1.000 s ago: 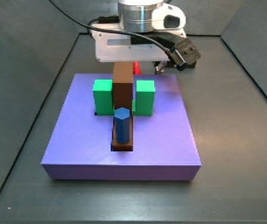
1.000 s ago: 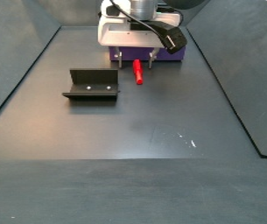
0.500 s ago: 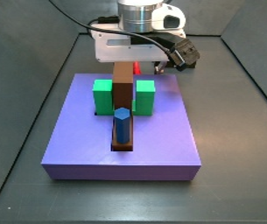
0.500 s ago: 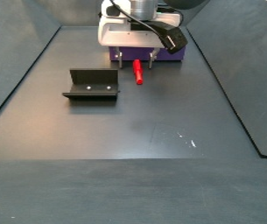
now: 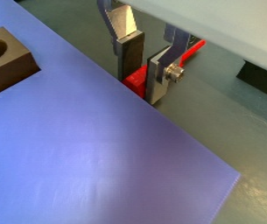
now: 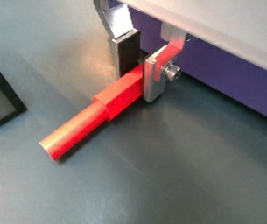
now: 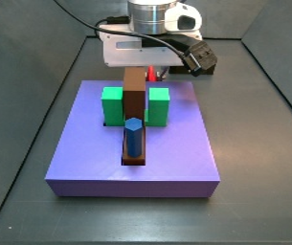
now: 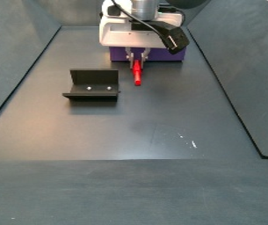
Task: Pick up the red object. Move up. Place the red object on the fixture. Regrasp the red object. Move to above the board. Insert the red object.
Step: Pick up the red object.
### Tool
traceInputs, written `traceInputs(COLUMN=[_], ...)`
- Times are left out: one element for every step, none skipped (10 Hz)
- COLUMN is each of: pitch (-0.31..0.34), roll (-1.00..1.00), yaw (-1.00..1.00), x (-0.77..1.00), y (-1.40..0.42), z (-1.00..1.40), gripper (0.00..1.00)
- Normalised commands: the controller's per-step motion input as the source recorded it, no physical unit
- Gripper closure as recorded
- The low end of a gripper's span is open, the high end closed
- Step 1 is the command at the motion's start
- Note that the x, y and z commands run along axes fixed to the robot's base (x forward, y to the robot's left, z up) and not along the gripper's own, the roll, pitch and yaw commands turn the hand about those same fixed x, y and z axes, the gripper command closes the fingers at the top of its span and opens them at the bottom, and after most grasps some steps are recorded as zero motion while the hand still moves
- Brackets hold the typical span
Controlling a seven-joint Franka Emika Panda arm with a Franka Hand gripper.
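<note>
The board is being shown whole only in a side view, with its green, brown and blue pieces; the fixture is standing bare, well apart. The gripper is being held low at the board's edge, its fingers narrowed about the red object, which is lying on the floor. Only the pick-up is under way; everything else is being left undone. That the pads are touching is being shown by the wrist views.

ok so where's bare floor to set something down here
Widest bare floor lies in front of the fixture and red object. It is crowded by the purple board, where the gripper straddles the red object.
</note>
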Motion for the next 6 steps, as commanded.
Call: traceInputs(pitch=[0.000,0.000,0.000,0.000,0.000,0.000], roll=[0.00,0.00,0.00,0.00,0.00,0.00], yaw=[0.00,0.00,0.00,0.00,0.00,0.00], x=[0.00,0.00,0.00,0.00,0.00,0.00], y=[0.00,0.00,0.00,0.00,0.00,0.00], z=[0.00,0.00,0.00,0.00,0.00,0.00], gripper=[1.00,1.00,1.00,1.00,1.00,1.00])
